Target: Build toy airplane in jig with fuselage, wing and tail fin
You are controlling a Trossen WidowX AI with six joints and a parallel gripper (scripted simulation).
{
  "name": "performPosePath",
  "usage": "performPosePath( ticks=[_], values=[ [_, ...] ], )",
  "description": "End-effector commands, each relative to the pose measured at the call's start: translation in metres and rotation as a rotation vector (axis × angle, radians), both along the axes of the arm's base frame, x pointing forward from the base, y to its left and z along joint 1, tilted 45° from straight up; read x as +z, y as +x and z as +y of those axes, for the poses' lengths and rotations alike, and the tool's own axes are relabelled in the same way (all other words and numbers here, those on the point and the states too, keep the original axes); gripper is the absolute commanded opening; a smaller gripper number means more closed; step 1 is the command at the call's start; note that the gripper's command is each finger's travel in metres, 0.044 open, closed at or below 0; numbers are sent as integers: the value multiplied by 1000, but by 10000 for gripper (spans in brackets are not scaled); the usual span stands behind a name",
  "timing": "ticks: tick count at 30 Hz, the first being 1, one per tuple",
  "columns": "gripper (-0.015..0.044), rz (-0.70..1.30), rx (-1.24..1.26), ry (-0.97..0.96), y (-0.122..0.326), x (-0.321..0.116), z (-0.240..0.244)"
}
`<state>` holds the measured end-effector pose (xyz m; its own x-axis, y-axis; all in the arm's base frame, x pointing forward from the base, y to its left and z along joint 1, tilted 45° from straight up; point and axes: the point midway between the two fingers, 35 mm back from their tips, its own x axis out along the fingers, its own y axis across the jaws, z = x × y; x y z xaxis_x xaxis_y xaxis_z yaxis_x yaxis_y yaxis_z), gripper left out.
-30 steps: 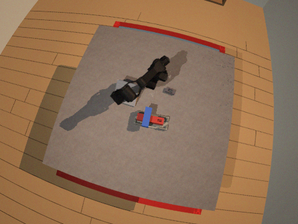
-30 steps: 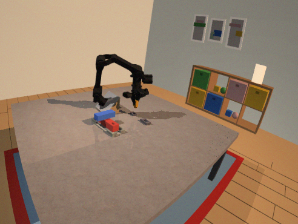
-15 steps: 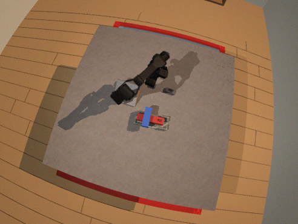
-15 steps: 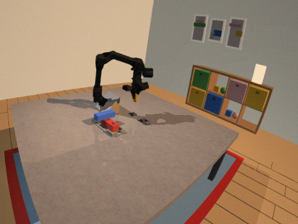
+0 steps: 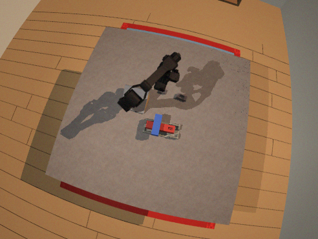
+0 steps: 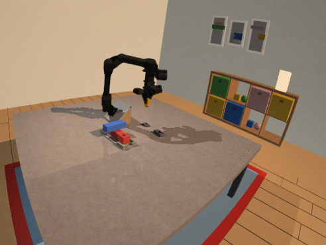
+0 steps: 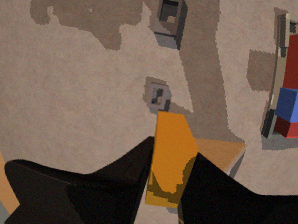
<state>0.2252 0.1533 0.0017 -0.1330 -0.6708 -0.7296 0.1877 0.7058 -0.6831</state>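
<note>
My gripper (image 6: pixel 148 95) (image 7: pixel 165 144) is shut on the orange tail fin (image 6: pixel 147 102) (image 7: pixel 172 145), which hangs below the fingertips, high above the table. The red fuselage (image 5: pixel 169 128) (image 6: pixel 123 136) (image 7: pixel 294 62) lies in the grey cradle (image 7: pixel 278 75), away from the gripper. The blue wing (image 5: pixel 157 124) (image 6: pixel 114 126) (image 7: pixel 287 104) lies across the top of the fuselage; its tab is hidden. The dark socket near the fuselage's tail shows uncovered in the top and exterior views.
Two small dark holders stand between arm and cradle, a larger one (image 5: pixel 180 97) (image 6: pixel 158 132) (image 7: pixel 168 29) and a smaller one (image 6: pixel 145 124) (image 7: pixel 153 96). A wedge-shaped block with a wooden side (image 6: pixel 126 116) (image 7: pixel 217 148) stands near the arm's base.
</note>
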Motion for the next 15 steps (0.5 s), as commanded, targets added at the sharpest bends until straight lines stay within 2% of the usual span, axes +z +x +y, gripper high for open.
performPosePath(
  ticks=[1, 15],
  values=[
    [0, 6, 5, 6, 9, 6, -8],
    [0, 17, 25, 30, 33, 24, -36]
  ],
)
